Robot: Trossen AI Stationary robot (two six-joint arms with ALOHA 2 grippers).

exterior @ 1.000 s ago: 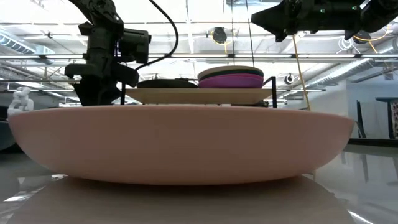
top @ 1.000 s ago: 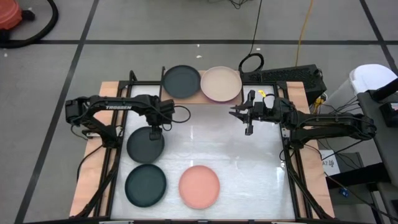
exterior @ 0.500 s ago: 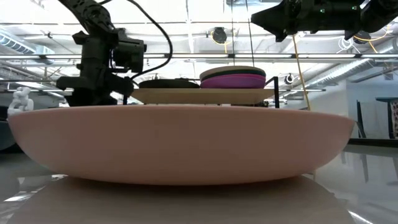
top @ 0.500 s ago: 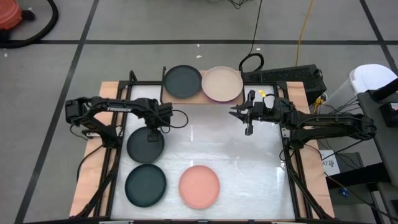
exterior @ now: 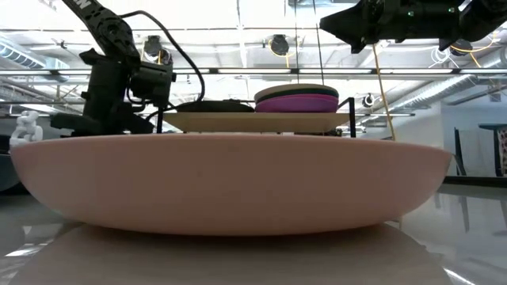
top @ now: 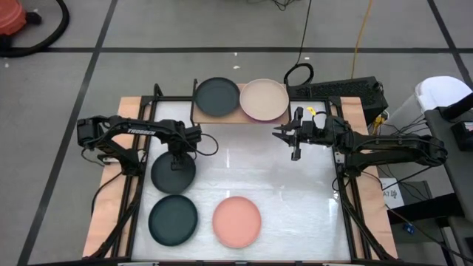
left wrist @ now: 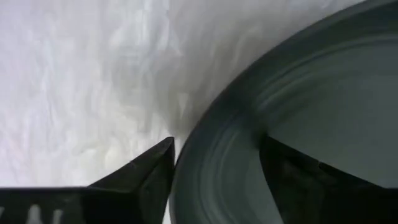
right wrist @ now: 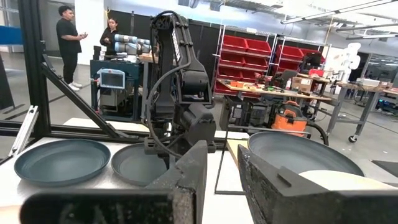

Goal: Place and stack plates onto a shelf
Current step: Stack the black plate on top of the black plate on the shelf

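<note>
Both arms are matte black, built of slim jointed links. The left arm [top: 133, 131] carries white "TROSSEN" lettering along its upper link, and a thin black cable loops loosely beside its wrist. The right arm [top: 384, 150] has blocky joints. Its dark wedge-shaped fingers [right wrist: 186, 180] show blunt, angular edges.

Robotics lab or workshop, open-plan. Red parts bins [right wrist: 249, 53] on racking, cluttered workbench [right wrist: 280, 93], orange shop vacuum [right wrist: 289, 118], two people [right wrist: 68, 43] standing beside an equipment cart [right wrist: 115, 81]. Exposed ceiling ducting [exterior: 277, 43], taped grey floor [top: 66, 89], power strip [top: 344, 90].
</note>
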